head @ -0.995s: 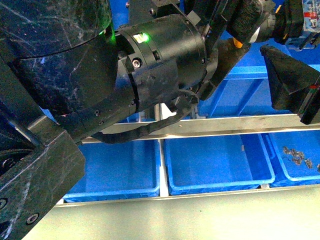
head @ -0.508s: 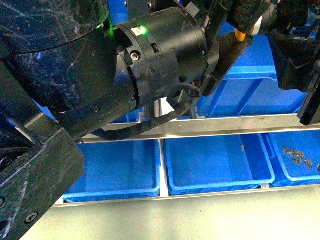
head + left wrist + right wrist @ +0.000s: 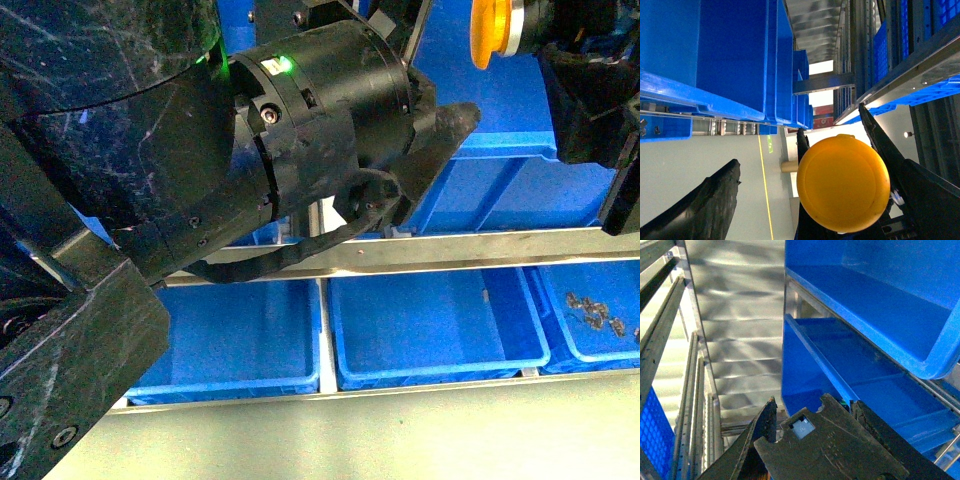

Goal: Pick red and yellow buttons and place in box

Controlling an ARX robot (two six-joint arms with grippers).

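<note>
The right gripper [image 3: 812, 435] clamps the yellow button [image 3: 489, 30] at 1 o'clock in front view; the left gripper [image 3: 797, 137] gapes wide, empty.

Yellow button [image 3: 842, 182]: cap plain orange-yellow, no pattern, backed by a silvery-white collar [image 3: 512, 32] in the front view. Left arm [image 3: 300, 140] glossy black with fine pale scratches and one lit green indicator light [image 3: 283, 64]; left gripper fingers [image 3: 710, 210] matte black. Bins [image 3: 440, 368] on the lower rack level and crates [image 3: 735, 50] above uniform saturated blue, rack rails [image 3: 450, 250] bare silver-grey, small parts [image 3: 595, 312] in the right-hand bin dark grey, floor [image 3: 690, 170] pale grey-green with one thin yellow line [image 3: 766, 190], ridged metal sheeting [image 3: 740, 340] in the right wrist view grey, banded light and dark.
</note>
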